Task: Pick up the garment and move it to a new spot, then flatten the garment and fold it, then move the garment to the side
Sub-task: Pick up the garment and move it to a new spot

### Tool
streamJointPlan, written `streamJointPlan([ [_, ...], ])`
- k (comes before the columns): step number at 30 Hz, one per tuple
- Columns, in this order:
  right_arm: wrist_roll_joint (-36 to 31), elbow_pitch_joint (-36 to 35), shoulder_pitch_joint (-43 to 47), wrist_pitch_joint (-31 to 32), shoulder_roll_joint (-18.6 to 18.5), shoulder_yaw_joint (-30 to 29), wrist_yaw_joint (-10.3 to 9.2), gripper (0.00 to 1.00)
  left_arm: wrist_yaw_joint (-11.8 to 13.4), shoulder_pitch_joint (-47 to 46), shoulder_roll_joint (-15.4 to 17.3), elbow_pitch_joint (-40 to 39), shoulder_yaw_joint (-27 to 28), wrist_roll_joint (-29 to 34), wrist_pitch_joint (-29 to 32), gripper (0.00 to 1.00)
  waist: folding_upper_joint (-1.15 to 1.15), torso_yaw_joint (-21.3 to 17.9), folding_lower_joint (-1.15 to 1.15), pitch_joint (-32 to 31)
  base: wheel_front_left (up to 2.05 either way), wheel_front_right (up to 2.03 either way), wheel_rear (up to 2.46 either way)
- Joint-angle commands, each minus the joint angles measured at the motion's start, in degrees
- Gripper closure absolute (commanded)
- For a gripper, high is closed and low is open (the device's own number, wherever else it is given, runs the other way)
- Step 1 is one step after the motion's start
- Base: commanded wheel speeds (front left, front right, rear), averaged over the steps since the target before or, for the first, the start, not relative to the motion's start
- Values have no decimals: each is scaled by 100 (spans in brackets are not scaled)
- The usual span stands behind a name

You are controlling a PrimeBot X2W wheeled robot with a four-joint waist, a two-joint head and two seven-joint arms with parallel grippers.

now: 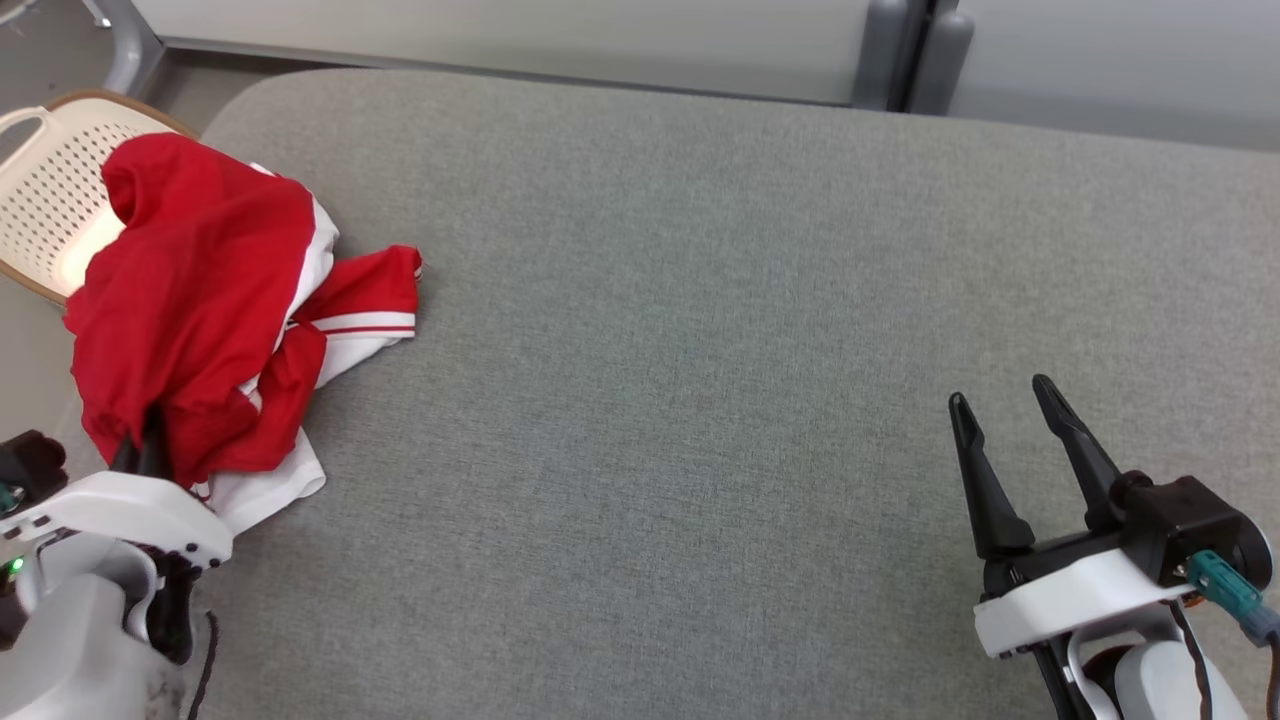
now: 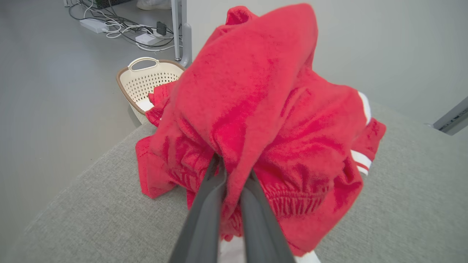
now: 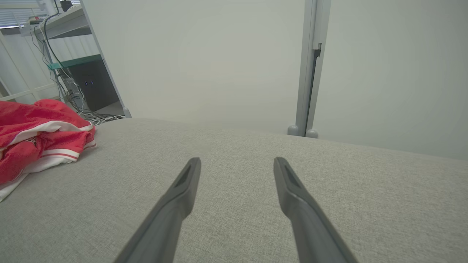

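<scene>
Head view, far left, ten o'clock: cream perforated basket (image 1: 45, 190) with a brown rim, on the floor beside the table's corner. A part of the cloth hangs over its near side.

Nine o'clock: garment (image 1: 200, 290), red with white panels and thin red-and-white striped bands, bunched in a heap on the left end of the grey cloth-covered table (image 1: 720, 330). One striped cuff or hem points toward three o'clock. A white edge lies flat on the table at the heap's six o'clock side.

Eight o'clock: left gripper (image 1: 143, 448), fingers pushed into the lower edge of the heap, tips hidden by cloth. From the left wrist view, the two fingers stand nearly together with a fold of red cloth pinched between them; the garment rises in a peak above the grip, so it looks partly lifted while its lower folds rest on the table.

Centre: bare grey table.

Four o'clock: right gripper (image 1: 998, 392), fingers spread wide, holding nothing, just above the table and well apart from the garment. Right wrist view puts the garment at its nine o'clock.
</scene>
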Motion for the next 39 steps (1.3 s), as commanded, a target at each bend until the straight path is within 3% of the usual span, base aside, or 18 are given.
streamJointPlan([
  [1, 29, 7, 79, -66, 30, -12, -2, 0, 1, 134, 102, -145, -22, 34, -44, 100, 0, 35, 0, -195, 0, 0, 0],
  [4, 40, 73, 205, -95, 65, -63, -2, 0, 1, 430, 251, -883, 168, 201, -51, 100, 0, 97, 0, -448, 0, 0, 0],
  [12, 92, 260, 681, -192, 263, -120, -2, 0, 136, 1687, -3, -2788, 311, 765, -50, 100, 0, 173, 0, -1320, 0, 0, 0],
  [18, 98, 230, 837, -214, 374, -48, -2, 0, 409, 2717, -287, -4313, 7, 987, 202, 100, 0, -46, 0, -1542, 0, 0, 0],
  [24, 93, 184, 762, -162, 408, 49, -2, 0, 364, 3320, -546, -5617, -589, 1125, 655, 100, 0, -492, 0, -1449, 0, 0, 0],
  [30, 78, 149, 673, -103, 414, 78, -2, 0, 230, 3165, -855, -5756, -1219, 986, 1001, 100, 0, -1248, 0, -1239, 0, 0, 0],
  [39, 115, 159, 446, -141, 372, 4, -2, 0, 69, 2234, -1083, -5028, -2324, 684, 860, 100, 0, -2496, 0, -760, 0, 0, 0],
])
